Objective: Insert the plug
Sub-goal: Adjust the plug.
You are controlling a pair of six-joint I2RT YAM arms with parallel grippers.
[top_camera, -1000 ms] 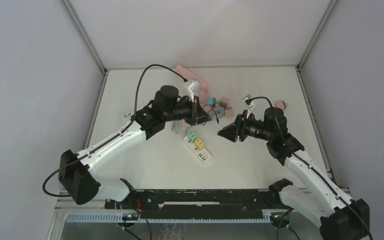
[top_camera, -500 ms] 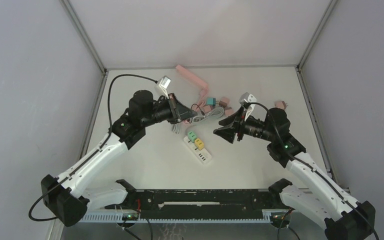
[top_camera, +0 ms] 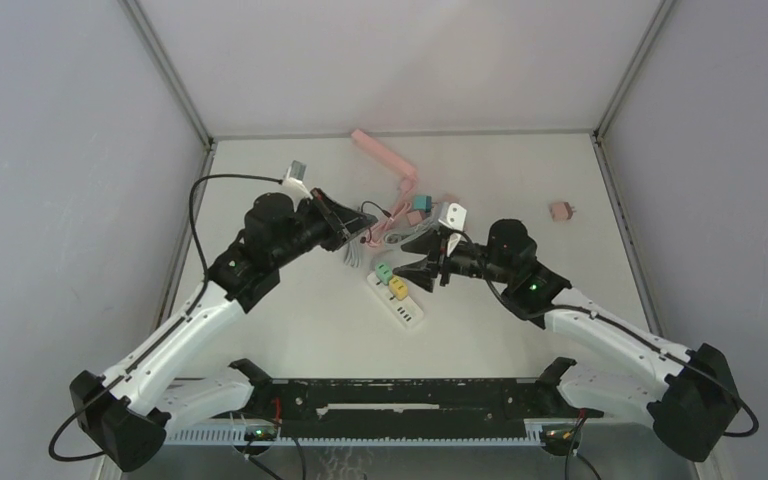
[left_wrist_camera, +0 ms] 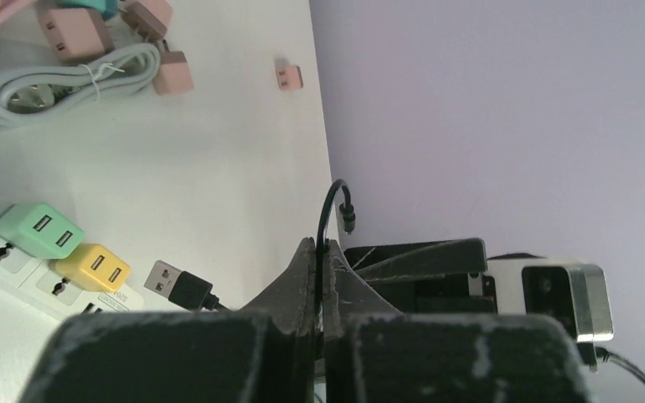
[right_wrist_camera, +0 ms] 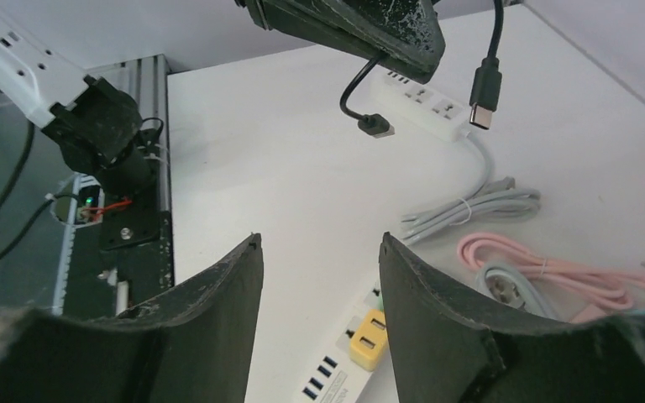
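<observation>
Left gripper (left_wrist_camera: pixel 318 252) aloft, tight on cable (left_wrist_camera: pixel 348 220)

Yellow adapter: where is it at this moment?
Top view: the yellow adapter sits on the white power strip, mid-table, next to the green adapter.

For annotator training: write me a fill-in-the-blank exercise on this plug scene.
The left gripper is shut on a thin ___ cable. The right gripper stands ___, holding nothing. On the white power strip, a green adapter sits beside a ___ one.
Missing words: black; open; yellow.
</observation>
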